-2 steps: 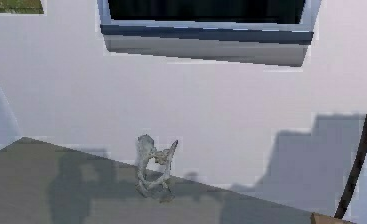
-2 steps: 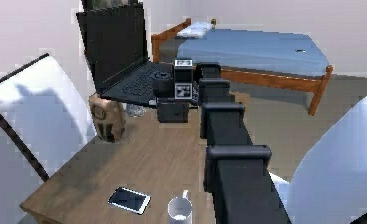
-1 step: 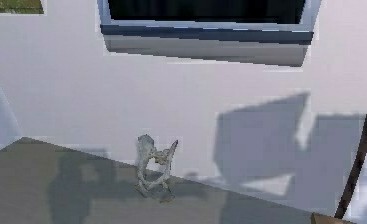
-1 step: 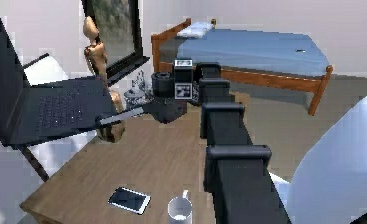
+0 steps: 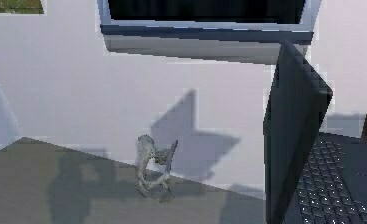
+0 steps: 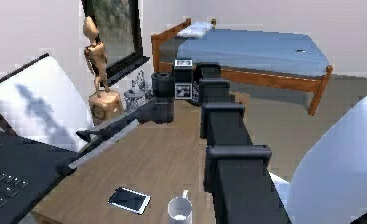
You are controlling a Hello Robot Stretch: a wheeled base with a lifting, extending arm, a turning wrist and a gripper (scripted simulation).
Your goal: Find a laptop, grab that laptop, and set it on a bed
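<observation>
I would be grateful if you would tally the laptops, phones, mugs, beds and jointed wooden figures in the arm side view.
Laptop: 1
Phone: 1
Mug: 1
Bed: 1
Jointed wooden figure: 1
Total: 5

Below the gripper [image 6: 149, 92] and its arm, a wooden table [image 6: 121, 160]. Held in the gripper's fingers, off toward the arm side view's left, an open laptop [image 6: 31, 120], lid upright. Close against the arm's near end, a white mug [image 6: 179, 209], and just left of that a phone [image 6: 129, 200] lying flat. Out past the laptop, left of the gripper, a wooden jointed figure [image 6: 96, 60] standing upright. Well beyond the gripper, a bed [image 6: 261, 50] with a blue mattress, carrying a pillow [image 6: 194, 31] at its far left end.
</observation>
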